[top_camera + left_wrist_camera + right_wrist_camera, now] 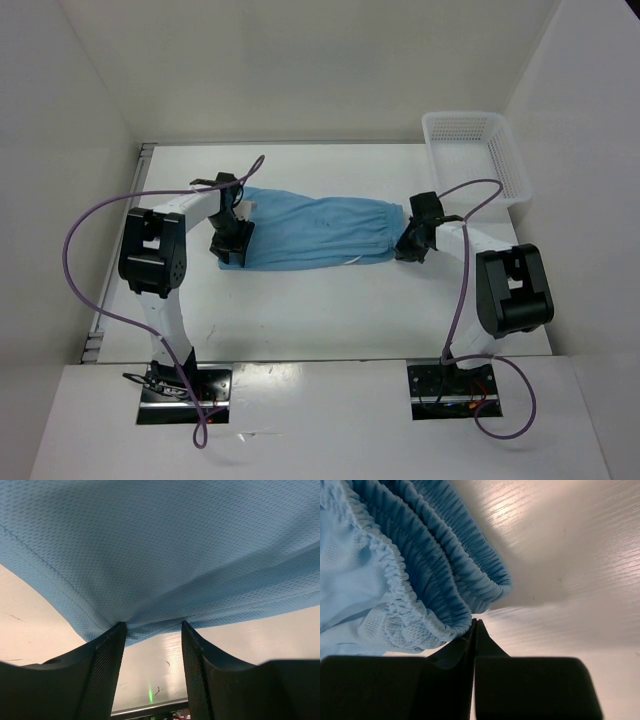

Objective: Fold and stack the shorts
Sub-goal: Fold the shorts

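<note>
The light sky-blue shorts (315,232) lie spread across the middle of the table, waistband to the right. My left gripper (232,240) is at their left end. In the left wrist view its fingers (107,670) stand apart, with the cloth's edge (150,555) draped across the tips and bare table between them. My right gripper (412,243) is at the waistband end. In the right wrist view its jaws are pressed together (474,624), and the gathered waistband (420,580) lies against the left side of the tip. I see no cloth between the jaws.
A white mesh basket (478,150) stands at the back right corner. White walls close in the table on the left, back and right. Purple cables loop from both arms over the table's sides.
</note>
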{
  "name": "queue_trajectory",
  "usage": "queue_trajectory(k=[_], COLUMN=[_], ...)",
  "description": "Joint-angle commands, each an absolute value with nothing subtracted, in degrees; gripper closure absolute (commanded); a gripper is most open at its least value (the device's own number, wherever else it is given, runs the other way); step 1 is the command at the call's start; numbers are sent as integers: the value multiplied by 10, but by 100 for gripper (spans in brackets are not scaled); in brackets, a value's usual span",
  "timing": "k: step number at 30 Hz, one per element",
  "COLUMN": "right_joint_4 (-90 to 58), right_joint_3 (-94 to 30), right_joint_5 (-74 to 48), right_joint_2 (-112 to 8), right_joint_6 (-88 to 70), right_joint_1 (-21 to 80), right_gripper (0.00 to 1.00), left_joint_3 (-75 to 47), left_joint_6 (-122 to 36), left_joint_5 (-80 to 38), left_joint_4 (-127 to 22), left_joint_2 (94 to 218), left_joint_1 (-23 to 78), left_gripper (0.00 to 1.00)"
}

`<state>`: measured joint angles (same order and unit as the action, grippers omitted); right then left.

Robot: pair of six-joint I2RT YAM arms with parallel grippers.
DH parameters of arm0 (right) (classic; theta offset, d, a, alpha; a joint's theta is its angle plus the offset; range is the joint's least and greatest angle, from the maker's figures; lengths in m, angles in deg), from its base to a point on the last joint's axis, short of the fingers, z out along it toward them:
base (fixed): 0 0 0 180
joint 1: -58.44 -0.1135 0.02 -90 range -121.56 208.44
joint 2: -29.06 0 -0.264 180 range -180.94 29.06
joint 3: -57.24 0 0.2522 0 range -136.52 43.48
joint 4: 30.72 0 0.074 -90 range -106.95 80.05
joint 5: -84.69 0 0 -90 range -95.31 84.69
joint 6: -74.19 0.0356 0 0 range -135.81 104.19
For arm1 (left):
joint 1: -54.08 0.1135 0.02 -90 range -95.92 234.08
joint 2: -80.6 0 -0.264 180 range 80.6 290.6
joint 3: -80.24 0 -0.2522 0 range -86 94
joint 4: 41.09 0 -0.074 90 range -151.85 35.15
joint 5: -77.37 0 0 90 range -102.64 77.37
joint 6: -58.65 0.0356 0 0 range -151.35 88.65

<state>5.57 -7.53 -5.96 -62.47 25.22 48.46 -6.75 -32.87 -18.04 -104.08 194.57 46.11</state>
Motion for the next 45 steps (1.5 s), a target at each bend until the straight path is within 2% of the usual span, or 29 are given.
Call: queue_trajectory(k=[1, 4, 5, 6, 7, 9, 10, 11, 12, 13, 18, 23, 30, 32, 33, 35, 36, 41, 45], right_joint_4=[48, 81, 91, 99, 106, 112, 103, 98, 92, 85, 19, 14, -10, -28, -21, -28, -35, -28, -22], right_joint_3=[-90, -90, -90, -83, -72, -57, -43, -36, -36, -29, -22, -48, -48, -41, -48, -48, -53, -91, -99], right_joint_5=[-57, -58, -58, -63, -68, -81, -97, -105, -110, -110, -98, -39, -4, -24, -29, -29, -29, -29, -40], right_joint_2=[-630, -584, -568, -551, -512, -474, -442, -430, -421, -415, -464, -560, -615, -633, -649, -655, -655, -690, -698], right_joint_6=[235, 235, 242, 248, 265, 289, 304, 332, 345, 359, 412, 426, 440, 440, 440, 440, 440, 433, 422], right_joint_1=[484, 484, 484, 484, 484, 484, 484, 484, 484, 484, 484, 489, 502, 507, 512, 512, 512, 518, 524], right_gripper=[100, 100, 94, 83, 61, 47, 35, 31, 22, 0, 0, 0, 2, 9, 18, 26, 34, 48, 67], left_joint_3=[-92, -92, -92, -92, -92, -92, -92, -92, -87, -87, -76, -76, -81, -81, -81, -81, -81, -81, -87], left_joint_6=[-313, -313, -313, -313, -313, -313, -313, -313, -313, -313, -313, -313, -313, -313, -313, -313, -313, -313, -313], left_joint_5=[-175, -191, -191, -198, -206, -213, -219, -220, -220, -220, -225, -225, -225, -225, -225, -225, -225, -225, -225], left_joint_4=[-1000, -1000, -1006, -1006, -1012, -1013, -1018, -1018, -1018, -1018, -1023, -1028, -1028, -1028, -1028, -1028, -1028, -1028, -1028], left_joint_2=[1973, 1956, 1950, 1950, 1945, 1945, 1939, 1939, 1939, 1939, 1934, 1927, 1917, 1917, 1917, 1917, 1917, 1917, 1912], left_joint_1=[463, 463, 463, 463, 463, 463, 463, 463, 463, 463, 463, 463, 463, 463, 463, 463, 463, 463, 463], left_gripper=[43, 43, 43, 43, 43, 43, 43, 43, 43, 42, 42, 42, 42, 42, 42, 42, 42, 42, 42])
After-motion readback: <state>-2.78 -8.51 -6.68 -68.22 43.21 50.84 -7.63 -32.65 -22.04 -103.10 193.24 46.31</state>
